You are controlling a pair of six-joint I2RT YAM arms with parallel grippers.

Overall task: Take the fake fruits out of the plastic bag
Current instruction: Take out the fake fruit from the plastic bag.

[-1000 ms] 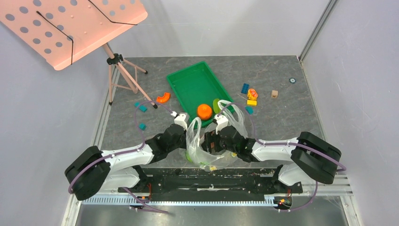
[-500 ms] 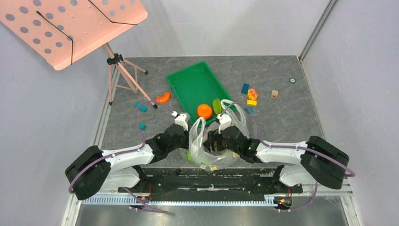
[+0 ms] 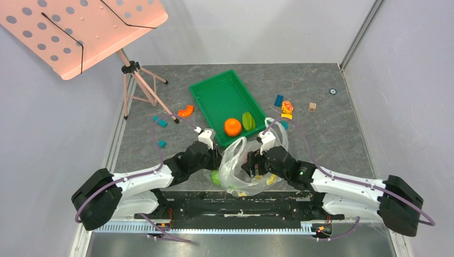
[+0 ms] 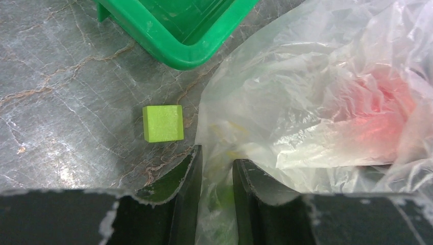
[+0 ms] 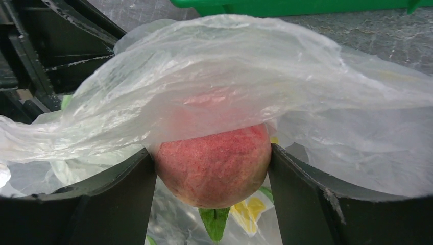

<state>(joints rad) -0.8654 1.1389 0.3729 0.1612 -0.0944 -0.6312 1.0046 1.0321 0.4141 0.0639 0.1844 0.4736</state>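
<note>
The plastic bag (image 3: 243, 168) lies crumpled near the middle of the table's (image 3: 332, 139) near edge, between the 2 arms. The left gripper (image 4: 217, 191) is at the bag's left side w/ its fingers nearly together, and a fold of the thin film lies loose between them. A green shape (image 4: 220, 199) shows through the film there, but I cannot tell what it is. The right gripper (image 5: 212, 171) reaches into the bag from the right. Its fingers are clamped on the pink peach (image 5: 212, 150), one on each side, both touching it, and the film hangs over the peach's top. The round orange (image 3: 232, 127) and the green ribbed piece (image 3: 248, 120) sit side by side in the green tray (image 3: 214, 91), at its near end, just beyond the bag. A small green block (image 4: 163, 123) lies on the table just beside the bag's left side, near the tray's corner.
</note>
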